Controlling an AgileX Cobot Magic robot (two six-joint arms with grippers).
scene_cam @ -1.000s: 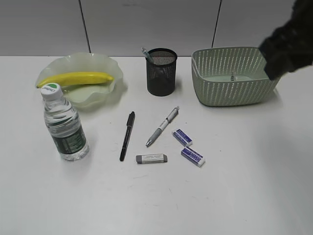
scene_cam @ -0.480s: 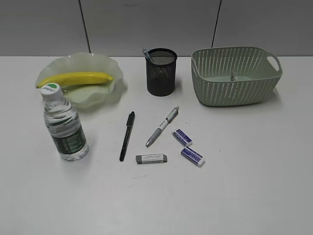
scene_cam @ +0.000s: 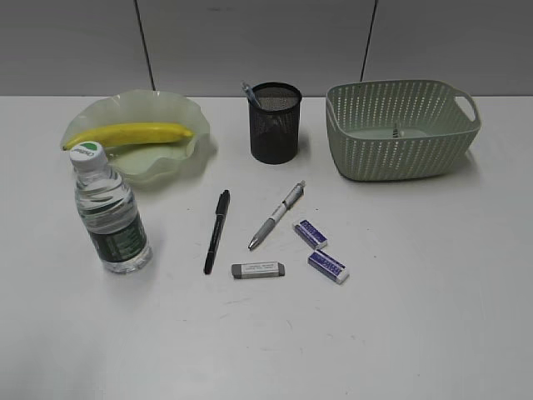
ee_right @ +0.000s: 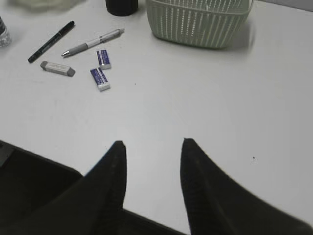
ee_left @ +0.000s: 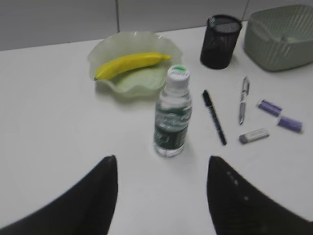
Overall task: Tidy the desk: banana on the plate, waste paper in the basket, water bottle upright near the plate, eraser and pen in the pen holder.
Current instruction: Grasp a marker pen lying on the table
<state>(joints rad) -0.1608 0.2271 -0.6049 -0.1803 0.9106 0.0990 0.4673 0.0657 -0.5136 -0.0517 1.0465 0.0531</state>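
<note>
The banana (scene_cam: 129, 133) lies on the plate (scene_cam: 179, 107) at the back left. The water bottle (scene_cam: 108, 212) stands upright in front of the plate. The pen holder (scene_cam: 276, 121) holds one pen. A small grey-white wad of waste paper (scene_cam: 397, 130) lies inside the basket (scene_cam: 400, 154). A black pen (scene_cam: 216, 229), a silver pen (scene_cam: 277, 215), a grey eraser (scene_cam: 258, 269) and two white-purple erasers (scene_cam: 311, 233) lie on the desk (scene_cam: 416, 317). My left gripper (ee_left: 162, 159) is open and empty, short of the bottle (ee_left: 172, 120). My right gripper (ee_right: 153, 142) is open and empty over bare desk.
Neither arm shows in the exterior view. A grey panelled wall runs behind the desk's far edge. In the right wrist view the erasers (ee_right: 100, 78) and pens (ee_right: 93, 43) lie far ahead to the left, and the basket (ee_right: 198, 22) lies ahead.
A dark arm that hung over the basket's right end a second ago has drawn out of the exterior view. Nothing on the desk has moved.
</note>
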